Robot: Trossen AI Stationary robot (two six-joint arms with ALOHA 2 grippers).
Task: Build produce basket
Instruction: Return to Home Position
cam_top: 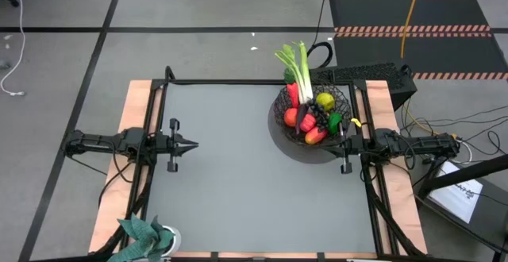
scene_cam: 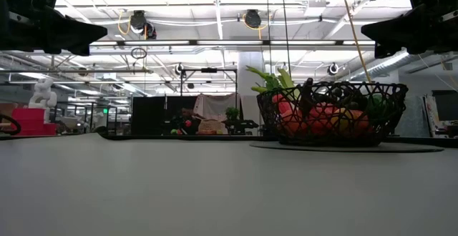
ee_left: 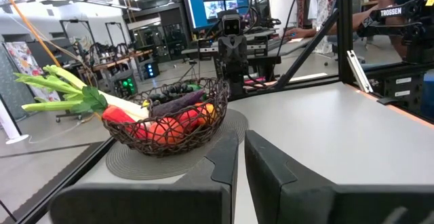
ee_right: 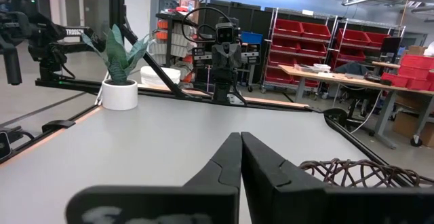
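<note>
The black wire-mesh basket (cam_top: 313, 115) stands on a round grey mat (cam_top: 279, 139) at the table's far right. It holds the produce: a leek (cam_top: 300, 67) whose green leaves lean out over the far rim, red and orange fruits (ee_left: 163, 129), a yellow-green fruit (cam_top: 325, 101) and dark grapes (cam_top: 313, 119). My right gripper (cam_top: 340, 141) hovers shut at the table's right side, just beside the basket's rim (ee_right: 352, 173). My left gripper (cam_top: 194, 144) hovers at the left side, far from the basket (ee_left: 169, 125), its fingers all but together and holding nothing.
A teal leafy plant in a white pot (cam_top: 147, 238) stands at the near left corner. Black frame rails (cam_top: 262, 82) run along the table's edges. The wide grey tabletop (cam_top: 238, 183) lies between the two arms.
</note>
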